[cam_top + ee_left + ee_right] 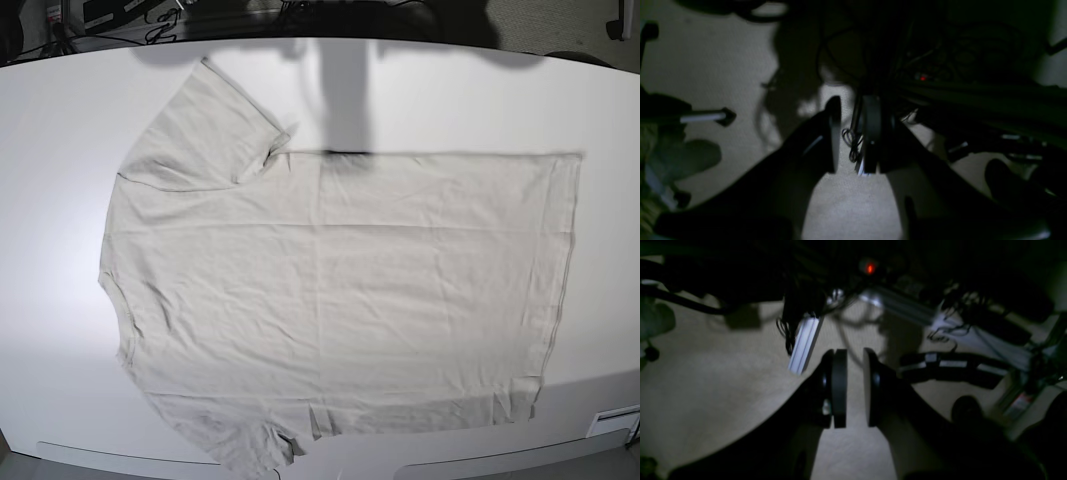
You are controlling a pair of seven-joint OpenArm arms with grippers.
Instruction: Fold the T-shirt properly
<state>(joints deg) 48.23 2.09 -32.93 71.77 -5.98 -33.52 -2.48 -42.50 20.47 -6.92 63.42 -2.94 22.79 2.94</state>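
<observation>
While the T-shirt (330,290) lies spread flat and unfolded across the white tabletop (50,200), neither claw shows in the base view, so both arms appear to hang clear of the cloth. The wrist views show only carpeted floor (853,203), cables and frame rails beyond the fingertips, with no fabric between or near the pads. The shirt's long axis runs sideways in the base view, collar end at that view's left, hem at its right. By the rig's layout the left arm should be nearer the collar and sleeves and the right arm nearer the hem, though which is closer just now I cannot tell.

The left gripper (853,133) stands with a narrow empty gap between its pads. The right gripper (855,388) likewise shows a slim open slot holding nothing.

The tabletop is smooth and bare around the shirt. One sleeve (215,125) lies splayed at the far edge, and the other overhangs the near edge.
</observation>
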